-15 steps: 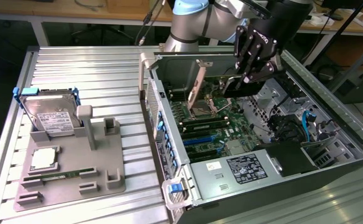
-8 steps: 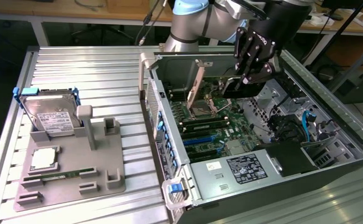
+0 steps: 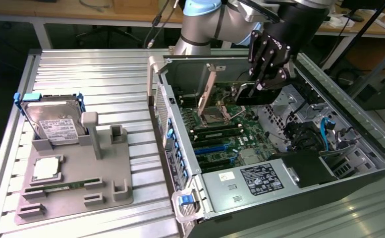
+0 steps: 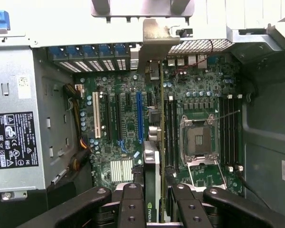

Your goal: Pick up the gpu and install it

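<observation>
My gripper (image 3: 263,88) is above the open computer case (image 3: 351,124), shut on the gpu (image 3: 242,91). The card stands on edge above the motherboard (image 3: 225,134), its silver end bracket (image 3: 212,82) towards the case's rear wall. In the wrist view the gpu (image 4: 152,166) runs edge-on between my black fingers (image 4: 132,204), and its bracket (image 4: 154,45) overlaps the rear wall's rim, right of the slot openings. It hangs over the strip between the blue slot (image 4: 139,116) and the memory slots (image 4: 170,128). Its edge touches no slot yet.
The CPU socket (image 4: 199,140) and the power supply (image 3: 258,178) sit inside the case. On the exterior view's left a grey holder (image 3: 106,173) carries a hard drive with blue rails (image 3: 52,119), a processor chip (image 3: 47,168) and a green memory stick (image 3: 63,187).
</observation>
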Robot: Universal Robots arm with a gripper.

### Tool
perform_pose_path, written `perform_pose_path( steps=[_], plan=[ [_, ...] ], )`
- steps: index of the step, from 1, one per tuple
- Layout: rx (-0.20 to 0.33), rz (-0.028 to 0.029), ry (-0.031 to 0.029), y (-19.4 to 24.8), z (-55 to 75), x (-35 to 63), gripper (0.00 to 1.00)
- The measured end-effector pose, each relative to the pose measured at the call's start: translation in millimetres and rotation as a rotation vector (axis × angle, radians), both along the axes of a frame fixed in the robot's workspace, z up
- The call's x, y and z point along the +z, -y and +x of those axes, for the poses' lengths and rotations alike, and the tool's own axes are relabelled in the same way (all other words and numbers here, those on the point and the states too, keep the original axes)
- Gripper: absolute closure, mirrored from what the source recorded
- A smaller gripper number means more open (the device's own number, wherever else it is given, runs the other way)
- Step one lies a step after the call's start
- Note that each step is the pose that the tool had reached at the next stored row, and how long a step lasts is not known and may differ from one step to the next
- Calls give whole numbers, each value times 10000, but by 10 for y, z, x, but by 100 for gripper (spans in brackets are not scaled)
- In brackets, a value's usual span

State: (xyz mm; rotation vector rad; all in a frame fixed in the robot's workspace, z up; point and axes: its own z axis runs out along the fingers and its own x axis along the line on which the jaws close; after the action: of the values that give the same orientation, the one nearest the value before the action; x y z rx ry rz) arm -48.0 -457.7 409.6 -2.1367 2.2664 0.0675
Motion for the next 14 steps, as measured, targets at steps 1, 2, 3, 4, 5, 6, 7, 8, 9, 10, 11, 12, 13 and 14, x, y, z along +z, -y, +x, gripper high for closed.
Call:
perform_pose_path(
  steps=[1, 2, 3, 4, 5, 6, 7, 8, 9, 10, 11, 12, 13, 14],
  plan=[
    [-35, 1, 0, 0, 0, -5, 73],
    [-61, 0, 0, 0, 0, -8, 73],
    [-92, 1, 0, 0, 0, -13, 73],
    [-116, 0, 0, 0, 0, -17, 73],
    [-143, 0, 0, 0, 0, -21, 73],
    [-168, 0, 0, 0, 0, -25, 73],
    [-194, 0, 0, 0, 0, -30, 73],
    [-217, 0, 0, 0, 0, -34, 73],
    [-240, 0, 0, 0, 0, -38, 73],
    [-262, 1, 0, 0, 0, -42, 73],
    [-286, 0, 0, 0, 0, -45, 73],
    [-321, 1, 0, 0, 0, -51, 73],
    [-345, 1, 0, 0, 0, -54, 73],
    [-375, 0, 0, 0, 0, -58, 73]
  ],
)
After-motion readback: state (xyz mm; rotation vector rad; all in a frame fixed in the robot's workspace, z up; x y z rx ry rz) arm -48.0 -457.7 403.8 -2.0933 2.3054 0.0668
